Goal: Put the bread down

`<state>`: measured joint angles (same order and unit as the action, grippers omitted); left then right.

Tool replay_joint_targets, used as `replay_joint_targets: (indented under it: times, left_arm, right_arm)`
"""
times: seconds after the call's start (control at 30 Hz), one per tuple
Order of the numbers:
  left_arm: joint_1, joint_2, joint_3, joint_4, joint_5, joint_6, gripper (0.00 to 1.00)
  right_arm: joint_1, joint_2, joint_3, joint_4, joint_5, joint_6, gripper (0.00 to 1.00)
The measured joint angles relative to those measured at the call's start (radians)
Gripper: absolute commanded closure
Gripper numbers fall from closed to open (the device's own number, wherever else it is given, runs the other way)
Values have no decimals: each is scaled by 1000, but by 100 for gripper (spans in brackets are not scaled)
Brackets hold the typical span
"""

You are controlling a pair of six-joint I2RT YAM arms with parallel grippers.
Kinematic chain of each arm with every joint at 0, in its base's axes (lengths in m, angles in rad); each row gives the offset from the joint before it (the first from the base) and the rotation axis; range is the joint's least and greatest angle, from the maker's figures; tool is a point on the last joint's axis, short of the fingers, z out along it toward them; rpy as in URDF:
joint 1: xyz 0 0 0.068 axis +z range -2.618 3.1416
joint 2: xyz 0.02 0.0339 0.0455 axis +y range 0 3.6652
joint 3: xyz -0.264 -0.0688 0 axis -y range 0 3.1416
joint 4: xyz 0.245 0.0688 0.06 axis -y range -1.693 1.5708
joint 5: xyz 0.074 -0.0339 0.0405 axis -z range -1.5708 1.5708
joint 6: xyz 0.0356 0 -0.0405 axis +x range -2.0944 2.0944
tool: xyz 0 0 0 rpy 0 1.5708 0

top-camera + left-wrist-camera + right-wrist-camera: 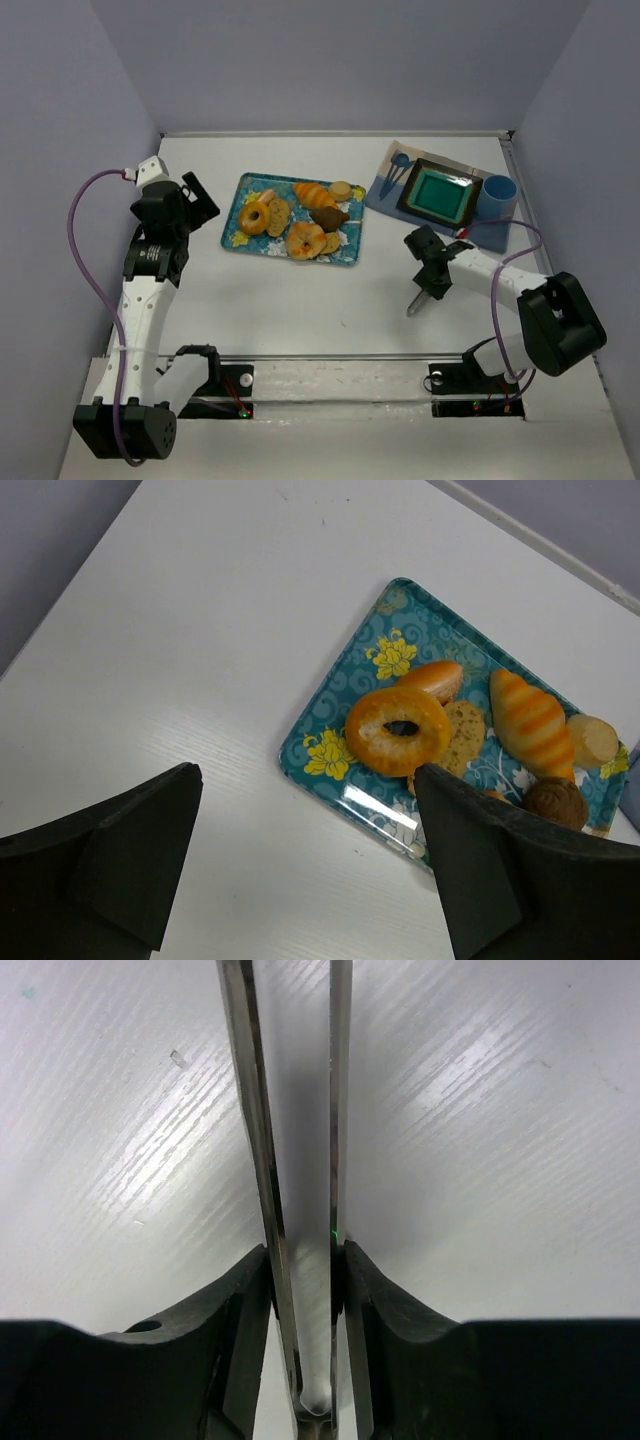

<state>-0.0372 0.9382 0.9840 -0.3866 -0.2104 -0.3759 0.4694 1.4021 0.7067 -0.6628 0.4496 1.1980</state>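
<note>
The bread point(305, 240), a round glossy orange roll with a swirled top, lies at the near edge of the teal flowered tray point(244, 237). In the left wrist view my right finger hides nearly all of it. My left gripper point(196, 196) is open and empty, above the table just left of the tray point(305, 762); its own view shows bare tabletop and the tray. My right gripper point(434, 282) is shut on metal tongs point(415, 306), to the right of the tray, tips pointing down at the table. The tongs' two blades point(250, 1110) sit squeezed between my right gripper's point(305, 1260) pads.
On the tray are an orange ring doughnut point(254, 217) point(398, 730), a long orange croissant point(315, 194) point(530, 725), a brown chocolate piece point(328, 217), biscuits and a small bun point(341, 189). Back right, a blue mat point(385, 195) holds a dark-rimmed green dish point(440, 193) and a blue cup point(498, 195).
</note>
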Motion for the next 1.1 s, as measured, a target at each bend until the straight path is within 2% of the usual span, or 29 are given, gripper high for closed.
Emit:
replay_joint_targets:
  times: [0.1,0.2,0.33,0.47,0.57,0.7,0.8,1.1]
  left_arm:
    - [0,-11,0,0,0,0,1]
    - [0,-27,0,3,4,-2,1]
    - [0,-45,0,19,21,-6,1]
    - [0,-45,0,33,32,-7,1]
    - [0,-45,0,40,35,-7,1]
    - [0,-47,0,49,42,-7,1]
    - [0,-53,0,51,42,-6,1]
    - [0,-57,-3,57,57,-6,1]
  right_arm:
    - [-2,-29,-9,-24,-2,-10,70]
    - [1,-95,-7,-63,-17,-58,70]
    - [23,-275,42,-116,-51,-180,69]
    - [30,-412,156,-100,-176,-383,66]
    - [30,-467,229,-23,-372,-553,62]
    - [30,-413,304,23,-610,-720,55]
    - [31,-327,345,20,-726,-824,53]
    - [64,-182,463,-20,-806,-1042,44]
